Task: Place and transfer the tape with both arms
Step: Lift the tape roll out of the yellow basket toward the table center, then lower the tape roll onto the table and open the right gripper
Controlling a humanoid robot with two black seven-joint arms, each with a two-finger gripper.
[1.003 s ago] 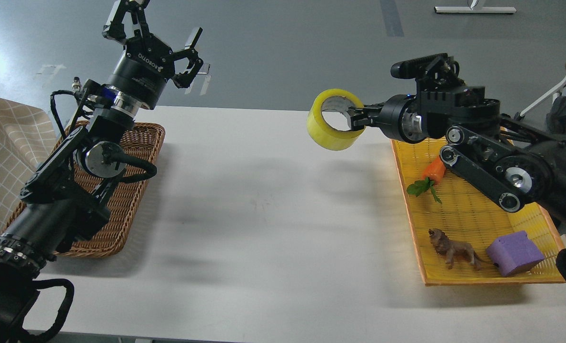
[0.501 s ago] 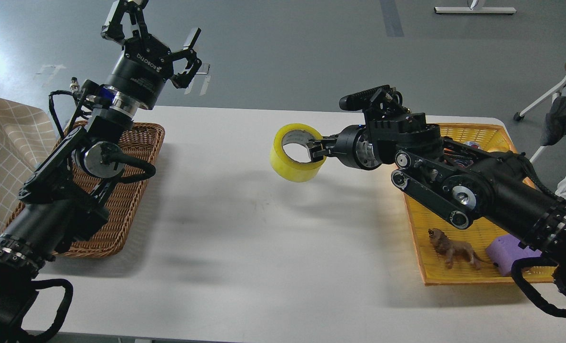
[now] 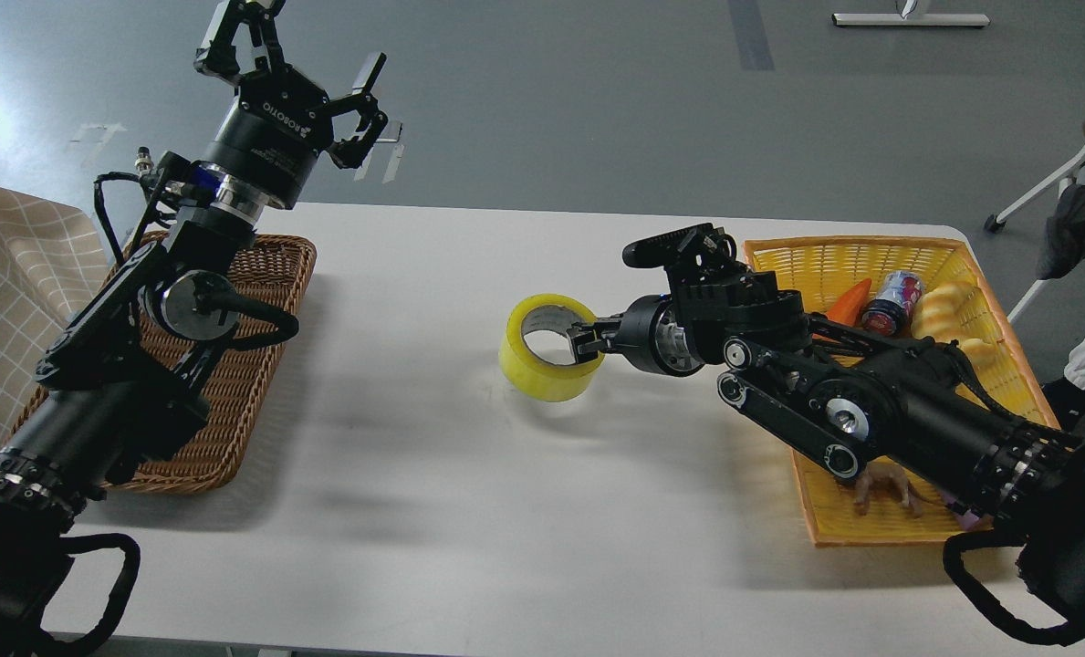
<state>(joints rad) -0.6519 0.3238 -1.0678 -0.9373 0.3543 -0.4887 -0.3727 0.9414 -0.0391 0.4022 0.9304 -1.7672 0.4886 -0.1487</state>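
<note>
Right gripper [image 3: 586, 345] pinches the wall of the tape [image 3: 549, 359] low over mid-table [image 3: 432, 301]; left gripper [image 3: 300, 64] hangs spread above the wicker basket [image 3: 259, 365]. The roll looks light, rigid and smooth; its wall, pinched between core and outer face, seems the surest hold.

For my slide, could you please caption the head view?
Right gripper holds the tape low over the white table; left gripper open.

Open path: bare white table [image 3: 432, 474] between brown wicker basket [image 3: 259, 365] and yellow plastic basket [image 3: 834, 534].
Obstacle: translucent yellow tape roll [image 3: 547, 360] near mid-table, black right arm [image 3: 871, 411] over the yellow basket.
</note>
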